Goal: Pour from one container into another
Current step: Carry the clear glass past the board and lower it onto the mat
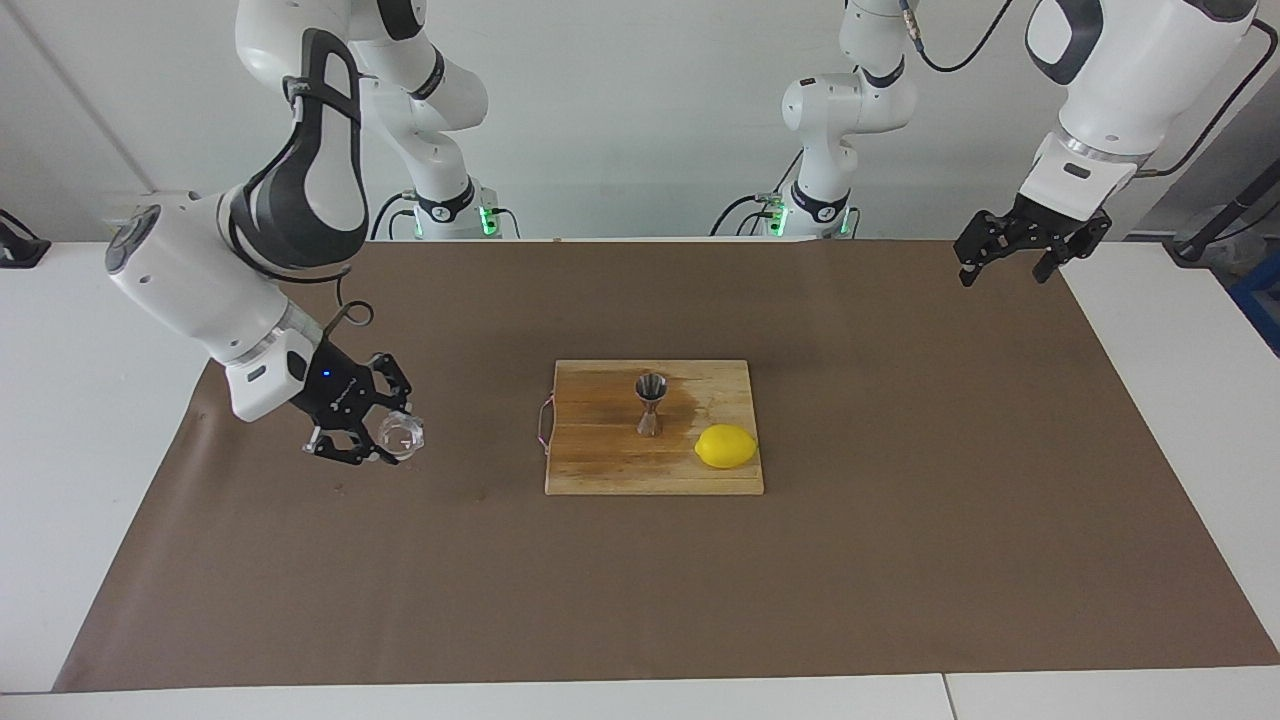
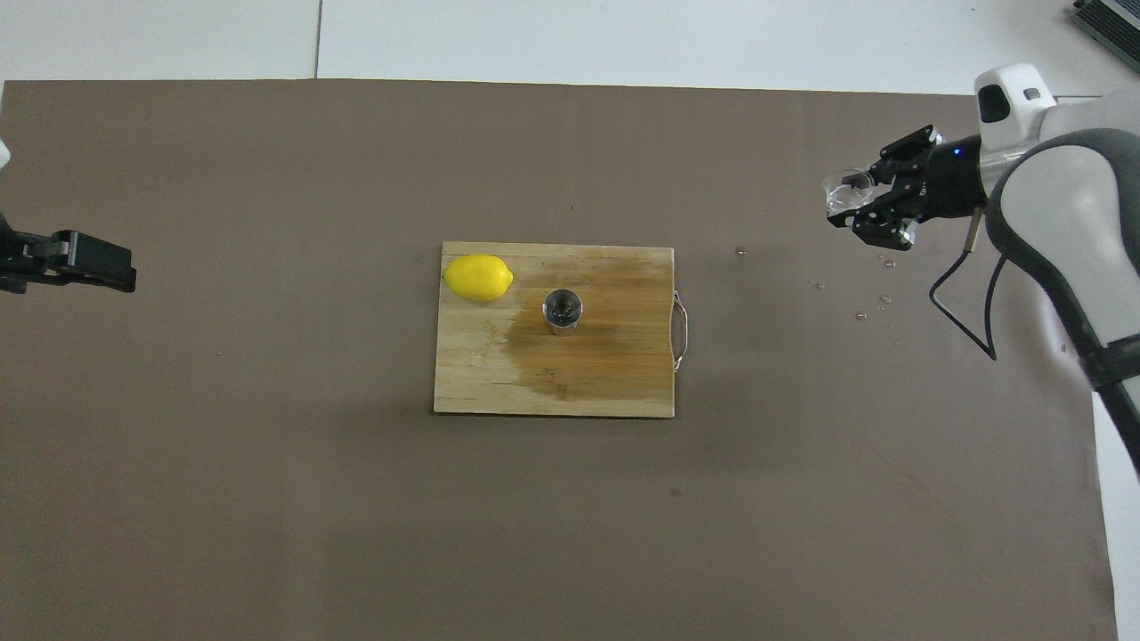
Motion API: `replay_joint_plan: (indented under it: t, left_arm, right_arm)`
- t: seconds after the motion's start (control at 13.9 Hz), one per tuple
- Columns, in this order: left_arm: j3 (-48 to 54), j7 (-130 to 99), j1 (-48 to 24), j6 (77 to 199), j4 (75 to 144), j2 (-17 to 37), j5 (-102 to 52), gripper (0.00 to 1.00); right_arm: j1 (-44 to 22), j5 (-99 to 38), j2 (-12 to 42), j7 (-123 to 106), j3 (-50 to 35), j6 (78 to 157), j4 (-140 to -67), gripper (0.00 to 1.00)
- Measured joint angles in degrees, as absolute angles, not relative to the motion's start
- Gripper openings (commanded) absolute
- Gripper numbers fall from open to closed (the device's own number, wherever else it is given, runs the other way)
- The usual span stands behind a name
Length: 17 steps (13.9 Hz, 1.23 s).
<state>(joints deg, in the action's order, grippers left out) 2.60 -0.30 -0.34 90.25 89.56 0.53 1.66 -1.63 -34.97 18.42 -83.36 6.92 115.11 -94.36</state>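
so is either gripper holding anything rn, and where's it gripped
The right gripper holds the clear glass cup by its side wall, over the brown mat toward the right arm's end. The left gripper waits open, holding nothing.

I see both views bright and evenly lit, the light coming from above. Shadows are soft: a faint one lies under the cutting board (image 2: 552, 383) and under the lemon (image 1: 726, 446). The brown mat (image 1: 900, 560) gives a soft glare near its edge by the right arm. The jigger (image 1: 650, 403) looks sharp, with small reflections.
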Motion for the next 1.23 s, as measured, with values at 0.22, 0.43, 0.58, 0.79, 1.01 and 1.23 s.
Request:
replay_joint_plan:
  t: [0.22, 0.43, 0.58, 0.79, 1.01, 1.23]
  left_arm:
    - [2.6, -0.3, -0.34, 90.25, 89.56, 0.53, 1.66, 1.0]
    - [2.6, -0.3, -0.34, 90.25, 89.56, 0.53, 1.66, 1.0]
    - [2.6, -0.3, -0.34, 90.25, 89.56, 0.53, 1.66, 1.0]
    - [2.6, -0.3, -0.34, 90.25, 89.56, 0.53, 1.66, 1.0]
    - [2.6, -0.3, -0.34, 90.25, 89.56, 0.53, 1.66, 1.0]
    - [2.6, -0.3, -0.34, 90.25, 89.56, 0.53, 1.66, 1.0]
  right_arm:
    - [-0.98, -40.54, 18.29, -99.76, 11.99, 114.91, -100.12, 0.0]
    - [-0.33, -43.27, 18.55, -112.02, 13.56, 114.83, -104.29, 0.0]
    - [-0.11, -49.43, 20.13, -121.13, 15.36, 113.56, -106.65, 0.0]
    - [0.92, -53.24, 23.42, -129.65, 18.04, 109.81, -107.32, 0.03]
    - [1.7, -53.35, 24.41, -133.37, 19.06, 106.38, -107.37, 0.06]
    - [1.74, -53.35, 24.47, -136.48, 20.47, 103.6, -107.98, 0.11]
